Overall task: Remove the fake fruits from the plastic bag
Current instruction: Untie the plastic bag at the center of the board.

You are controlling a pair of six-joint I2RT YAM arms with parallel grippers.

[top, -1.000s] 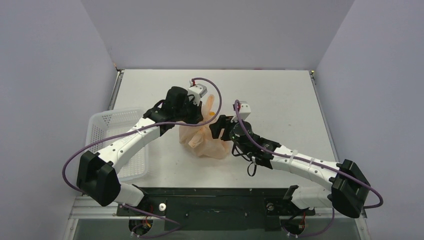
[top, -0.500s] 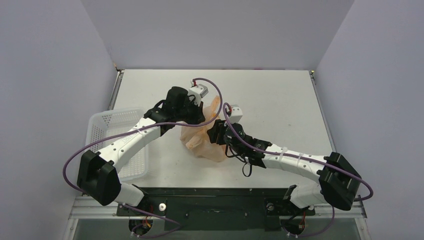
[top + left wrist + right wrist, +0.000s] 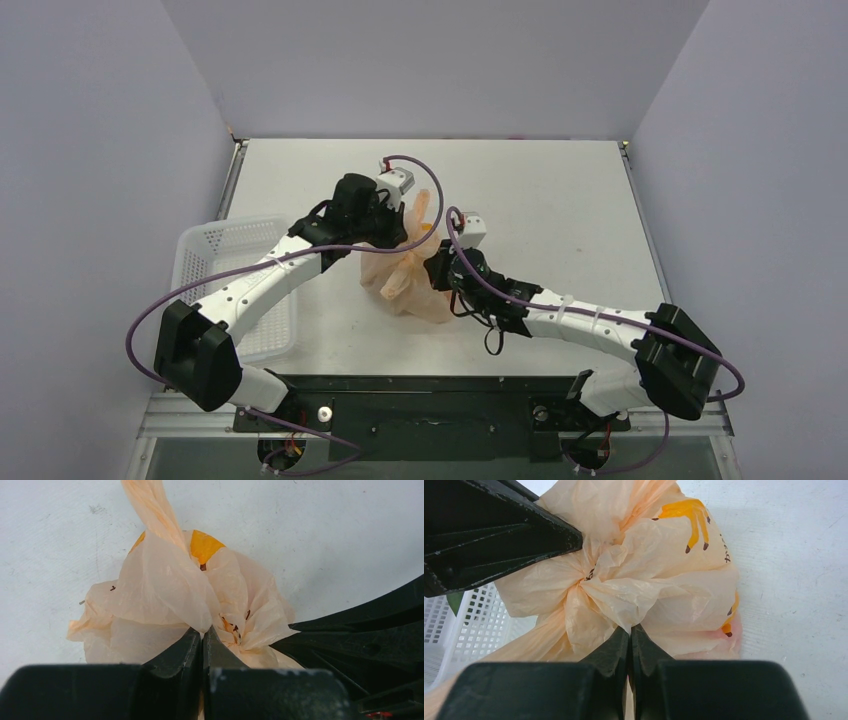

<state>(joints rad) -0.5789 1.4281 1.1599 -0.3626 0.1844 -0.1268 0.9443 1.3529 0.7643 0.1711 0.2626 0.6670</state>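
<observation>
Right hand (image 3: 630,630) newly closed in, now clamped on thin translucent peach-orange plastic bag (image 3: 408,285); left hand (image 3: 202,634) clamped opposite. Bag bunched between both on desk (image 3: 560,200); fruits unseen, presumably inside. Likely ready to pull open.

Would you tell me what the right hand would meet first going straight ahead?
The bunched plastic bag that the right hand pinches; behind it, likely the left hand, though depth is unclear.
</observation>
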